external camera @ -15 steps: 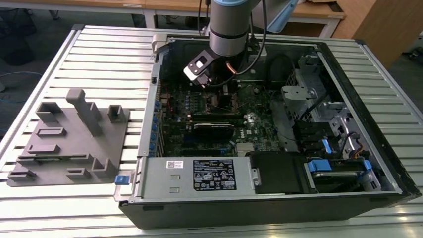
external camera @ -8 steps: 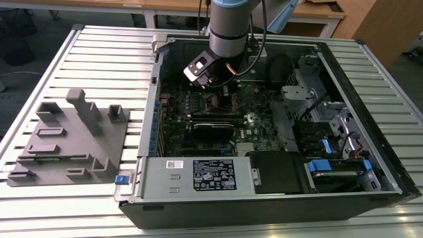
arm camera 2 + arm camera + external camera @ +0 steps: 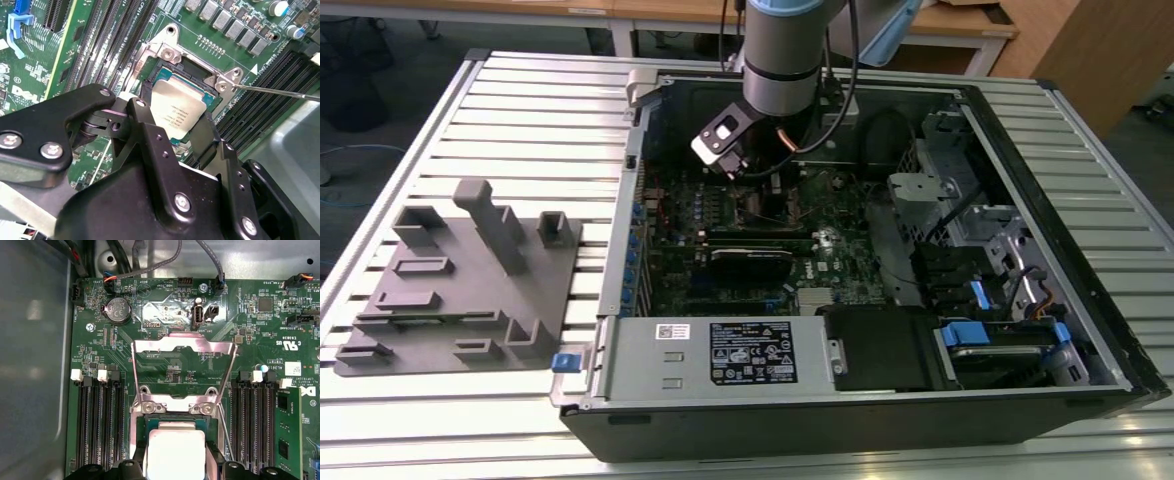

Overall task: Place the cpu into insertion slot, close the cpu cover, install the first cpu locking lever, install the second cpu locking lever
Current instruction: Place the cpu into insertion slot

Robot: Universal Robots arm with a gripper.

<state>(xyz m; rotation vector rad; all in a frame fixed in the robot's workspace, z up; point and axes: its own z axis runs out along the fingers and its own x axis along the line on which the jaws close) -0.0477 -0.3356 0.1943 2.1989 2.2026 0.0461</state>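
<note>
The gripper (image 3: 172,117) is found inside the open computer case (image 3: 1067,200), over the far part of the motherboard (image 3: 250,340) and near the exterior view's middle. Its two black fingers (image 3: 142,120) are set against opposite edges of the cpu (image 3: 178,111), so the chip is judged to be pinched between them. The cpu is held at the insertion slot (image 3: 195,74), whose dark rim is exposed along one side. Whether the chip is fully seated or a little above the contacts cannot be told. The cpu cover (image 3: 182,343) is swung open and laid back away from the socket, and a thin locking lever (image 3: 280,93) is seen sticking out beside the hinge, unlatched. The main risk is judged to be a tilted or slightly rotated chip: if it were let go off-square, it could be left resting on the socket's rim, or the contacts beneath could be bent. A finger could also be caught on the lever rod or on the memory slots (image 3: 100,425) just beside the socket, and the chip dragged out of place.
</note>
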